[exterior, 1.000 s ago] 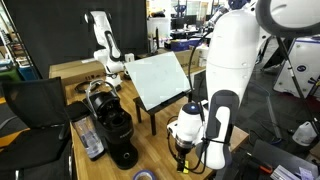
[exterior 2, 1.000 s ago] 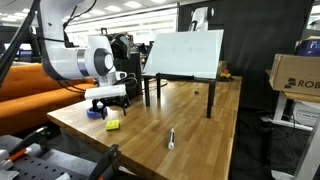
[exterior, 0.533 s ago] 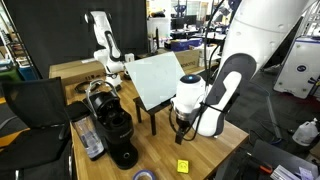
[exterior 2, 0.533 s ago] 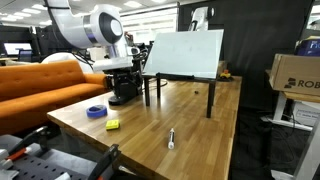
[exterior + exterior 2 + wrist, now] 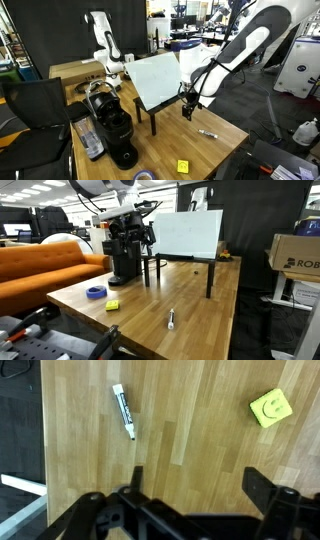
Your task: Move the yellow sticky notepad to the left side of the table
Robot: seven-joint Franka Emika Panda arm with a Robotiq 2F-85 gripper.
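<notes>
The yellow sticky notepad (image 5: pixel 183 166) lies flat on the wood-plank table (image 5: pixel 215 150) near its front edge. It also shows in an exterior view (image 5: pixel 112 305) and in the wrist view (image 5: pixel 270 407), where a smiley face is drawn on it. My gripper (image 5: pixel 187 108) hangs high above the table, well away from the notepad, near the white board; it also shows in an exterior view (image 5: pixel 146 242). In the wrist view its fingers (image 5: pixel 200 485) are spread wide with nothing between them.
A marker pen (image 5: pixel 124 411) lies on the table (image 5: pixel 208 132) (image 5: pixel 170 318). A white board on black legs (image 5: pixel 158 78) (image 5: pixel 185 232) stands mid-table. A black coffee machine (image 5: pixel 112 122) (image 5: pixel 122 258) and a blue tape roll (image 5: pixel 96 292) stand near the table's edge.
My arm has risen from just above the notepad to high over the table and swung toward the white board. The notepad stays on the table where it was let go.
</notes>
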